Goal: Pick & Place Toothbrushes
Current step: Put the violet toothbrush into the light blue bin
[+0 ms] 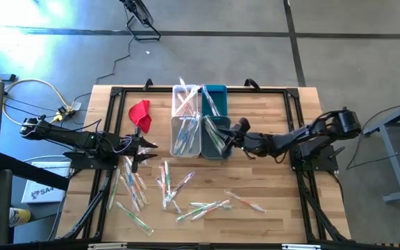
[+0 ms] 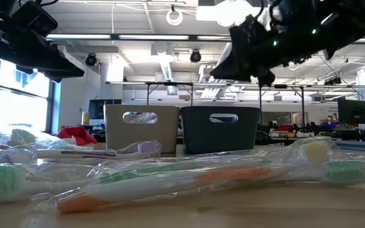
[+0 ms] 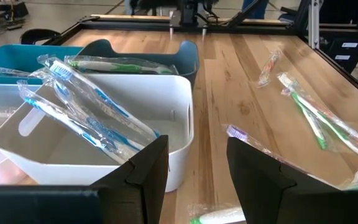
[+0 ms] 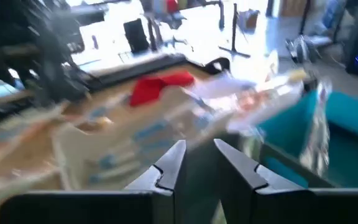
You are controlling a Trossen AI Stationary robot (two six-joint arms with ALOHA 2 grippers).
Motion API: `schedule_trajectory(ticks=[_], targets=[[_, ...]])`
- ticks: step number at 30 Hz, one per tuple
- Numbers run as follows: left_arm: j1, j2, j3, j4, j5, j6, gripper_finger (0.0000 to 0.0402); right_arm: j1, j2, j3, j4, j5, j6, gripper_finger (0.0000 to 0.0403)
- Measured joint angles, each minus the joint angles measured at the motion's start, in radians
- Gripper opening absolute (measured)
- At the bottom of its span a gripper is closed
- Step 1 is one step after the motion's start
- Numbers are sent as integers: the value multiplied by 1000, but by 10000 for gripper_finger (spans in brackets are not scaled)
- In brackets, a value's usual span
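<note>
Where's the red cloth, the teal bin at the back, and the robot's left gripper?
red cloth point(image 1: 140, 113), high view, middle of the fabric.
teal bin point(image 1: 214, 98), high view, its inside floor.
left gripper point(image 1: 146, 147), high view, between the fingertips.

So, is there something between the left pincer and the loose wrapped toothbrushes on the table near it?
Nothing visible. The left pincer hangs open beside the white plastic bin, and the clear-wrapped toothbrushes lie uncovered on the bare wooden table next to it.

Open-plan lab or workshop: concrete floor point(image 1: 207, 62), ceiling strip lights point(image 2: 138, 37), monitors point(image 2: 353, 111) on far benches.
</note>
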Motion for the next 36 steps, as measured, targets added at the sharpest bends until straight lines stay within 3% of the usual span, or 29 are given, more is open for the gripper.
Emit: schedule_trajectory(ticks=[19, 27, 36], targets=[[0, 0, 0, -1, 2, -15, 159, 245, -283, 0, -66, 4, -202, 65], [0, 0, 0, -1, -1, -9, 159, 314, -302, -1, -101, 63, -241, 65], [0, 0, 0, -1, -1, 16, 159, 315, -301, -1, -128, 54, -238, 65]])
